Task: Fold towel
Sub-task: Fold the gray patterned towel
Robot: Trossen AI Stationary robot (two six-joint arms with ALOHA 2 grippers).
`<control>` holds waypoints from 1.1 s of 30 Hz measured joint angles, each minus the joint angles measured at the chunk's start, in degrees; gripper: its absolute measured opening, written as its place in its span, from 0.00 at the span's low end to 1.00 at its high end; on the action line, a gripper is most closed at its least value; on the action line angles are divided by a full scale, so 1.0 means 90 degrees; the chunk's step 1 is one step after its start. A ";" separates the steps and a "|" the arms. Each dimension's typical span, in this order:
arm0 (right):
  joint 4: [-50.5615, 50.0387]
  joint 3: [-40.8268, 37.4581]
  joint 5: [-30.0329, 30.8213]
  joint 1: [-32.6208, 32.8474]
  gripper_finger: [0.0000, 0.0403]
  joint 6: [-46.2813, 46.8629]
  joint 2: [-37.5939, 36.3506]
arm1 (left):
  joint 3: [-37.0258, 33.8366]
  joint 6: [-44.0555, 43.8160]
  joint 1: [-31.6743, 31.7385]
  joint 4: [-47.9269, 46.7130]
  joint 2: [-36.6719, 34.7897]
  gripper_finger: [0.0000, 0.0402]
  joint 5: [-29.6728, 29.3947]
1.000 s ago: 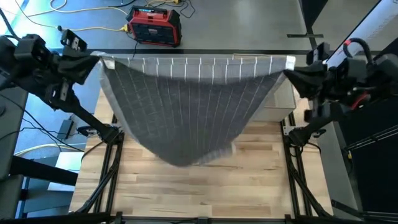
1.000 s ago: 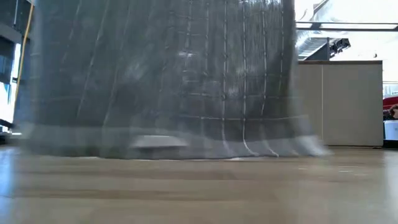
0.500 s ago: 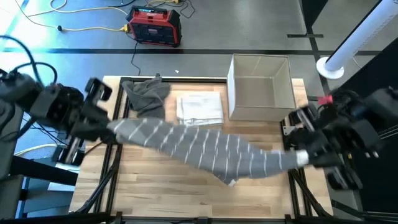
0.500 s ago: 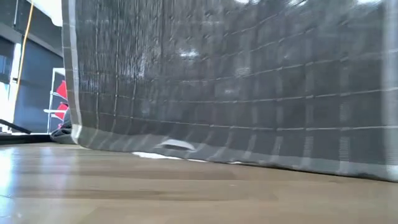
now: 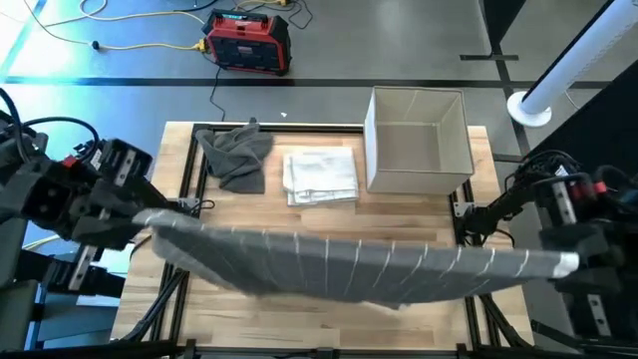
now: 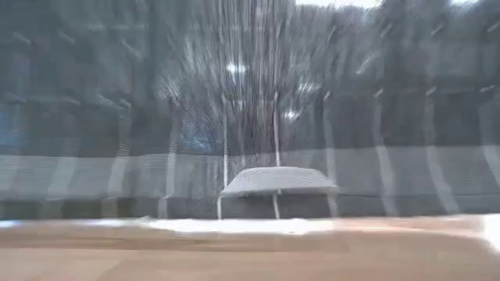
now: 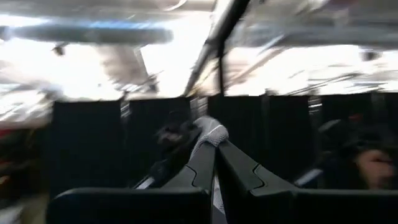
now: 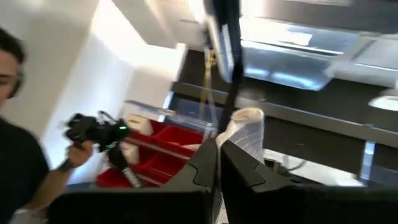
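Towel point(image 5: 349, 264): stretched between both grippers, sagging over the table's near edge.
Left gripper point(image 5: 150, 221): clamped on one corner.
Right gripper point(image 5: 566, 265): clamped on the other.
Advice: lower evenly, keep it taut, I'd say.

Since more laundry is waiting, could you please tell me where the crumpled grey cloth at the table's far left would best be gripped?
Probably the raised fold at the far end of the crumpled grey cloth, approached from above: it lies bunched on the table, with that peak standing up and no flat edge exposed.
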 joint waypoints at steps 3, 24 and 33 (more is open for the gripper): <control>0.0396 0.0001 0.1332 0.0116 0.00 -0.0196 0.0000 | 0.0000 0.0209 -0.0007 0.0058 -0.0003 0.00 -0.1218; -0.9376 -0.0083 0.4473 -0.1285 0.00 0.8532 -0.0289 | -0.0007 -0.4981 0.1591 -0.8005 -0.0173 0.00 -0.2558; -0.9203 -0.0270 0.3812 -0.2211 0.00 0.7388 -0.0500 | -0.0005 -0.4832 0.2657 -0.8904 -0.0279 0.00 -0.1952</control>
